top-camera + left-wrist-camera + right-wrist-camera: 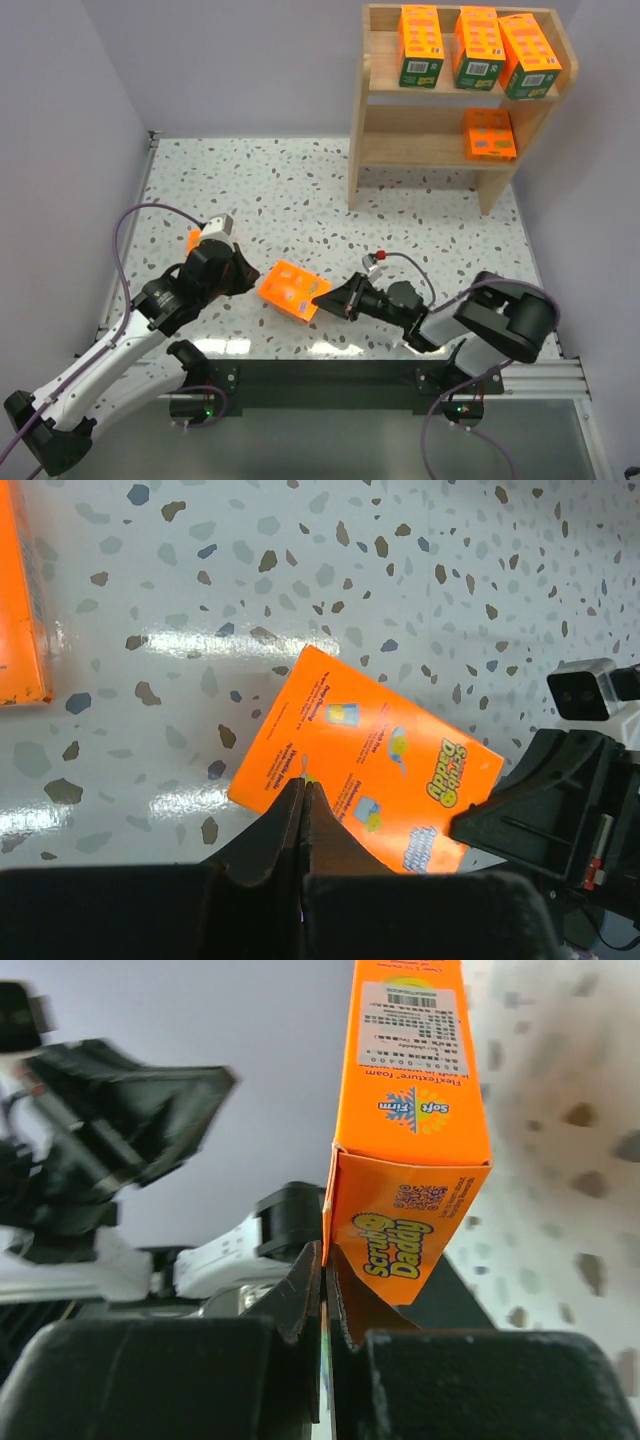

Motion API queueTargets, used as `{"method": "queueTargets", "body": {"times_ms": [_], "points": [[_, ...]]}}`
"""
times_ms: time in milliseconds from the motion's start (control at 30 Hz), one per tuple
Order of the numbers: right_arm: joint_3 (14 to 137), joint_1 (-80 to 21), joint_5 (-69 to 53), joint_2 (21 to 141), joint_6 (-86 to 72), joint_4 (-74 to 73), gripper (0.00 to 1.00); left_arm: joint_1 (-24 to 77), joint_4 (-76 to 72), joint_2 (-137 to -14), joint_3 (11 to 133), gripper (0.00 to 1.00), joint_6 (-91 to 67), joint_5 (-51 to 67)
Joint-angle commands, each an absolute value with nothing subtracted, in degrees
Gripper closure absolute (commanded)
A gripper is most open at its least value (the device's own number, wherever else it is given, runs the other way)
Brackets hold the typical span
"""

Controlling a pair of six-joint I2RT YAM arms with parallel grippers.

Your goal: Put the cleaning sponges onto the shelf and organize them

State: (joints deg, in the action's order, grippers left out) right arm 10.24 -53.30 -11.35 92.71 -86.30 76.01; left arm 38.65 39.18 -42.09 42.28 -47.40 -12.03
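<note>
One sponge pack (290, 291) is held above the bench (300, 190) between the arms. The left fingers (290, 820), closed, sit at its left edge and the right fingers (305, 1290), closed, at its right corner. Only the right holds it. The shelf (420, 150) stands far right, nearer the right arm.

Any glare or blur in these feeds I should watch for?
Left wrist: white glare patches on the table, orange pack print legible. Right wrist: pack label sharp, table behind it soft and blurred. Top external: sharp, evenly lit, faint glare near the arms.
</note>
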Motion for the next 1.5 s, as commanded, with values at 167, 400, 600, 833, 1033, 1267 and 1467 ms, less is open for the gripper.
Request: {"method": "queueTargets", "body": {"times_ms": [167, 400, 600, 833, 1033, 1267, 1467], "points": [[8.79, -50.11, -7.31, 52.78, -83.24, 48.83, 1.0, 38.5, 41.75, -40.17, 44.03, 1.0, -47.29, -13.53], [23.98, -37.63, 2.72, 14.52, -74.8, -9.46, 1.0, 38.41, 42.36, -39.11, 44.74, 1.0, -47.2, -13.54], [31.2, -35.86, 9.12, 17.65, -71.28, -15.04, 1.0, 38.5, 41.84, -40.34, 45.09, 1.0, -46.49, -12.13], [35.33, -34.81, 17.48, 25.57, -69.09, -7.49, 1.0, 38.5, 42.27, -40.08, 47.19, 1.0, -46.49, -11.34], [34.54, -26.92, 13.72, 28.03, -69.78, -1.42, 1.0, 38.41, 43.59, -38.94, 46.94, 1.0, -46.58, -11.08], [31.12, -13.47, 0.12, 35.76, -77.07, 15.6, 1.0, 38.5, 44.29, -38.23, 46.41, 1.0, -46.32, -10.72], [28.83, -1.41, -8.26, 50.15, -87.0, 35.75, 1.0, 38.41, 44.47, -37.97, 45.53, 1.0, -46.05, -10.55]]}}
